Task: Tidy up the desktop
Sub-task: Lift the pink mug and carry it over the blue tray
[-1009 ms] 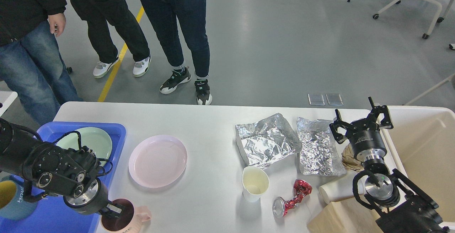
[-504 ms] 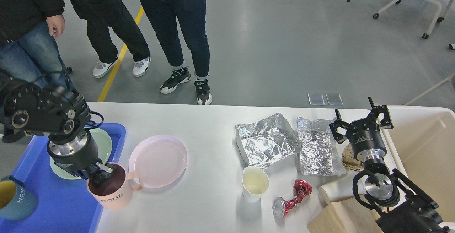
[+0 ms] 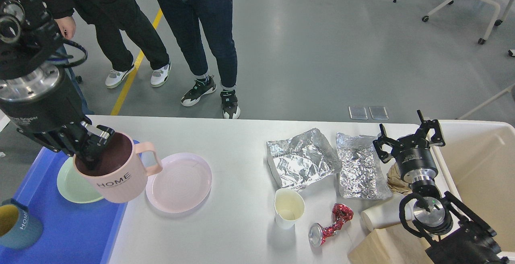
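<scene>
- Desktop (image 3: 241,143): white tabletop spanning the near scene, rigid and fixed; I handle what lies on it, not the top itself.
- My left gripper (image 3: 93,145), at far left, is clamped on the rim of the pink mug (image 3: 114,173), held above the blue tray (image 3: 60,232)'s right edge; stiff, likely breakable.
- My right gripper (image 3: 408,139), at right, hangs spread and empty over the crumpled brown paper; light, easily crushed.
</scene>
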You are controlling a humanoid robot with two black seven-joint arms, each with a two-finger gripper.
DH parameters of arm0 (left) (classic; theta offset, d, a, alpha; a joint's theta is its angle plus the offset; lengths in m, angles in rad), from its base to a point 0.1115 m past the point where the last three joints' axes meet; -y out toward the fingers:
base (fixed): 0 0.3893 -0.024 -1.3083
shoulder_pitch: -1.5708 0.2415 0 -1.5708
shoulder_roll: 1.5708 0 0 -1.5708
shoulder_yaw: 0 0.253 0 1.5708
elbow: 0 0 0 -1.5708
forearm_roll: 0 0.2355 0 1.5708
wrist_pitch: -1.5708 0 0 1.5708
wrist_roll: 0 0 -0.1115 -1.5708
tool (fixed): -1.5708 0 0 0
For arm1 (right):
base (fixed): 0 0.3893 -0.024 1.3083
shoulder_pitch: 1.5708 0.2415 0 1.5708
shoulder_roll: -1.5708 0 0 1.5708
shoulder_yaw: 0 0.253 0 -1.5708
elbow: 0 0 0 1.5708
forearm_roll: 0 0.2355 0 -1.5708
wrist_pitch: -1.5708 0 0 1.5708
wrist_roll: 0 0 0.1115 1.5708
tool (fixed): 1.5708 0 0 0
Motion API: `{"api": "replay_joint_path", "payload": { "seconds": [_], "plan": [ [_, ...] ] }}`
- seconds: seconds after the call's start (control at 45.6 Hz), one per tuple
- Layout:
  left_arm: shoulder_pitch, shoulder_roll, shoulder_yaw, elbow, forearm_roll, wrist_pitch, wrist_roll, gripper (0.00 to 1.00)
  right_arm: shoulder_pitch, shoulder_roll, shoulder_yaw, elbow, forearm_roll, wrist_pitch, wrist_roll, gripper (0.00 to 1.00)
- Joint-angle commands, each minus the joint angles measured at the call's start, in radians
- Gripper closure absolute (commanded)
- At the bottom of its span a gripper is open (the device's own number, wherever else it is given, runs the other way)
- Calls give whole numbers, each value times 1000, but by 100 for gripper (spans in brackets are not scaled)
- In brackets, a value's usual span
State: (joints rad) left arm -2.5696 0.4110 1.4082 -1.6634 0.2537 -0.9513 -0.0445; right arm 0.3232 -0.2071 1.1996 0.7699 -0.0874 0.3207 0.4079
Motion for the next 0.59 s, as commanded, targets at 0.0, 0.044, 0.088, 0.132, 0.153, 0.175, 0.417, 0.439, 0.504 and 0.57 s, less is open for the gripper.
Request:
{"api": "replay_joint_path", "payload": {
  "seconds": [0.0,0.044,0.088,0.132,0.153,0.175,0.417,0.439,0.504,0.57],
  "plan": [
    [-81,2,11,-3,-1,-9,-43,100,0,0,0,0,0,0,0,0],
    [-89,-1,11,-3,-1,-9,-43,100,0,0,0,0,0,0,-1,0],
    [-86,-1,11,-3,-1,-9,-43,100,0,0,0,0,0,0,-1,0],
    [-83,5,12,1,-4,-9,-41,100,0,0,0,0,0,0,0,0],
    [-78,11,17,4,-4,-9,-41,100,0,-2,0,0,0,0,-1,0],
    [-73,20,23,8,-5,-9,-41,100,0,0,0,0,0,0,0,0],
    [58,183,69,112,29,-9,3,100,0,0,0,2,0,0,0,0],
    [81,193,75,134,38,-9,6,100,0,0,0,2,0,0,-1,0],
    [163,239,71,200,74,-9,12,100,0,0,0,2,0,0,0,0],
    [261,282,60,267,127,-9,9,100,0,-2,0,2,0,0,0,0]
  ]
}}
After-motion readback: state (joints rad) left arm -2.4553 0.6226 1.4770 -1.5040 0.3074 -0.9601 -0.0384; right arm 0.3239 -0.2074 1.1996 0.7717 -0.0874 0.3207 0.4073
